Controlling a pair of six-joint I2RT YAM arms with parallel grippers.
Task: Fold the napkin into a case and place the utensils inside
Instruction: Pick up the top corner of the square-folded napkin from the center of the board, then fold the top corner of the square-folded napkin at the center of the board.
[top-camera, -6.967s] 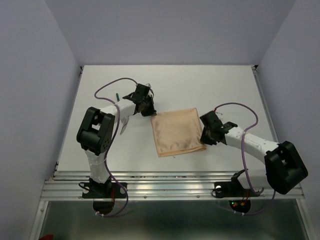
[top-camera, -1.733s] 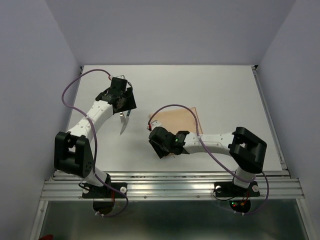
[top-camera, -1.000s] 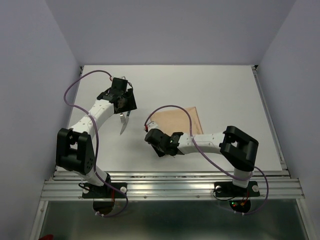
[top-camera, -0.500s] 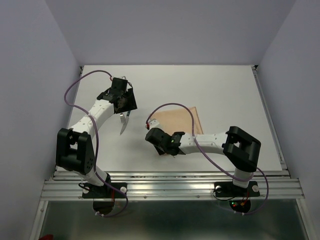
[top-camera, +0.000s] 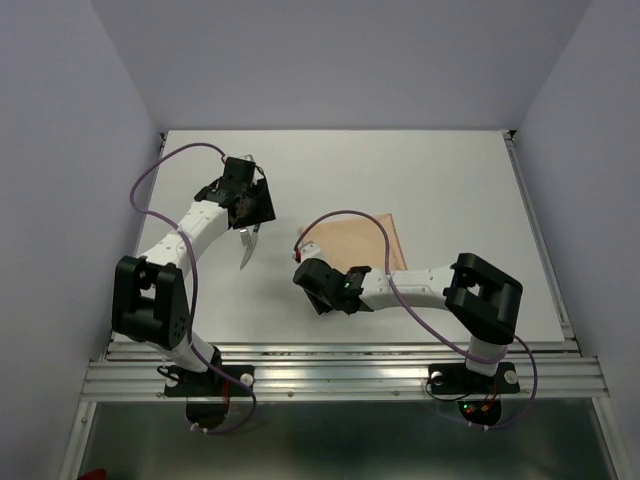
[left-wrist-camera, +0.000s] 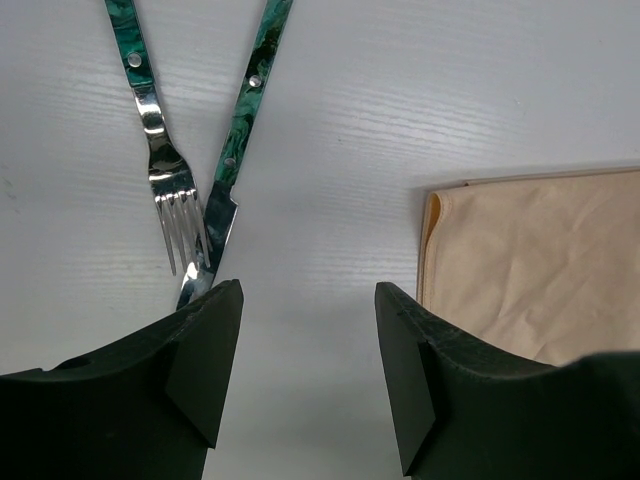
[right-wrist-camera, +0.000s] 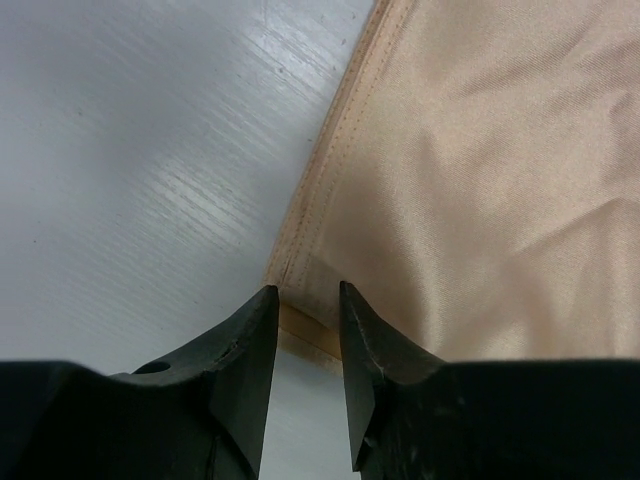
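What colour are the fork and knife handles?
Dark marbled green on both the fork and the knife; the left wrist view shows it best.

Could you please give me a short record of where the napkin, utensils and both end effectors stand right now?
Napkin: folded flat on the table, right of the utensils.
Utensils: fork and knife, green handles, metal ends meeting, outside the napkin.
Left end effector: open, empty, by the utensils' metal ends.
Right end effector: narrowly open at the napkin's near-left corner.
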